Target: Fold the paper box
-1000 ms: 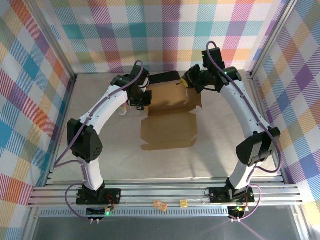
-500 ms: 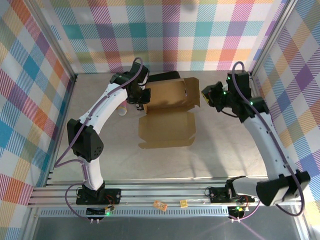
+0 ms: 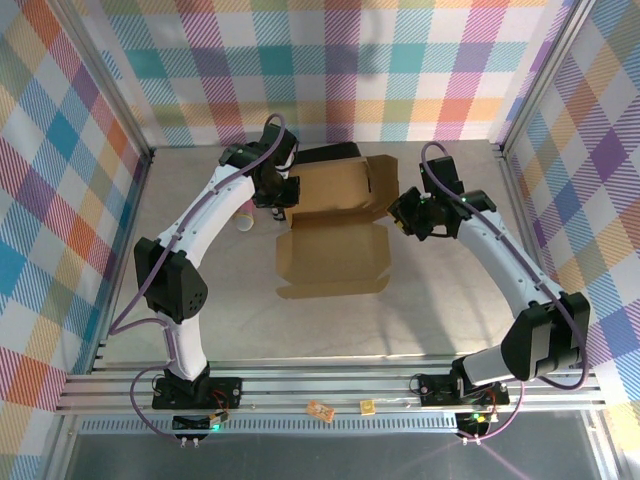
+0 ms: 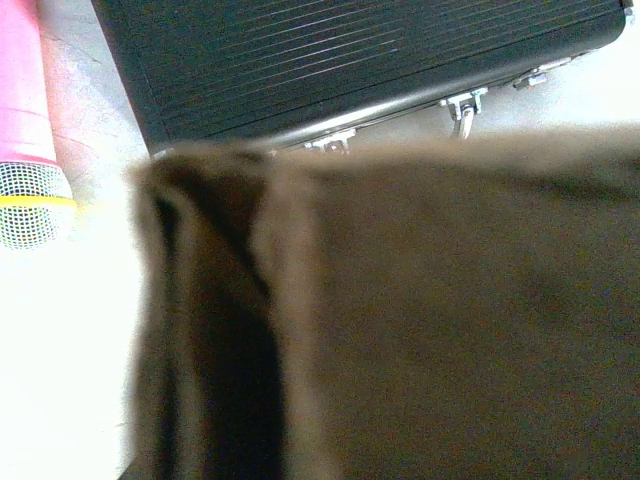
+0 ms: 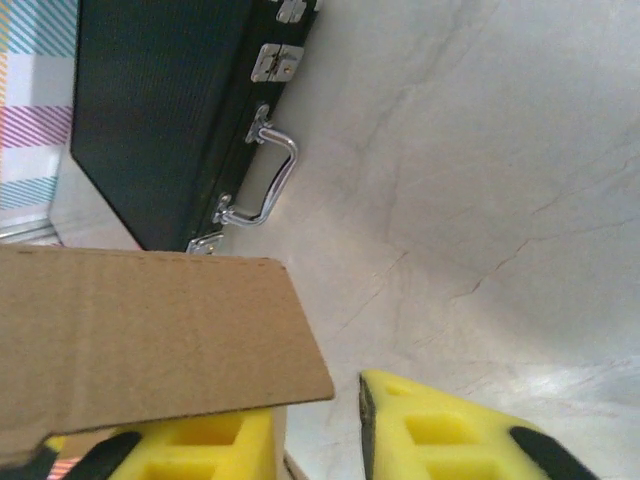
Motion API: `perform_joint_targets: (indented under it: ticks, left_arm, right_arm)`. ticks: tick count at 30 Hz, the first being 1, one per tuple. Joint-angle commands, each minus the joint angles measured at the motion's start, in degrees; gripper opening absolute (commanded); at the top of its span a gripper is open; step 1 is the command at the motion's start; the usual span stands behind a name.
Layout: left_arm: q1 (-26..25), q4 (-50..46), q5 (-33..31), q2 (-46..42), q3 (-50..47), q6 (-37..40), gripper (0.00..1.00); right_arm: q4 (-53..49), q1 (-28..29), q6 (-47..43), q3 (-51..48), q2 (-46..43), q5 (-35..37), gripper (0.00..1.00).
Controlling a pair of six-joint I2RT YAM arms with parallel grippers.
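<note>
Seen from above: paper box mid-table, lid flat toward 6 o'clock, black case at its 12. Left gripper at its 10 o'clock corner; grip undeterminable, cardboard blurred at wrist. Confirmed at right wrist: right gripper spread, box flap across one yellow pad.

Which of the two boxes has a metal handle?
The black hard case at the back; the brown paper box in front is plain cardboard with flaps.
</note>
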Motion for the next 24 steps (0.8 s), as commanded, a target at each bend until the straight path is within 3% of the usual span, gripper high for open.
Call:
perform_joint_targets:
  ticks: [1, 11, 18, 24]
  left_arm:
    - [0.2, -1.7, 0.3, -0.4, 1.2, -0.3, 0.00]
    - [0.2, -2.0, 0.4, -0.4, 1.5, -0.7, 0.00]
    - [0.2, -2.3, 0.3, 0.2, 2.0, -1.5, 0.00]
    - [0.1, -2.7, -0.3, 0.8, 3.2, -2.6, 0.00]
  right_arm:
    - [0.7, 0.1, -1.7, 2.5, 1.4, 2.4, 0.28]
    - [2.3, 0.1, -1.0, 2.1, 4.0, 2.0, 0.12]
    - [5.0, 1.6, -1.5, 3.5, 5.1, -1.8, 0.13]
    - [3.0, 3.3, -2.6, 4.7, 4.9, -0.5, 0.21]
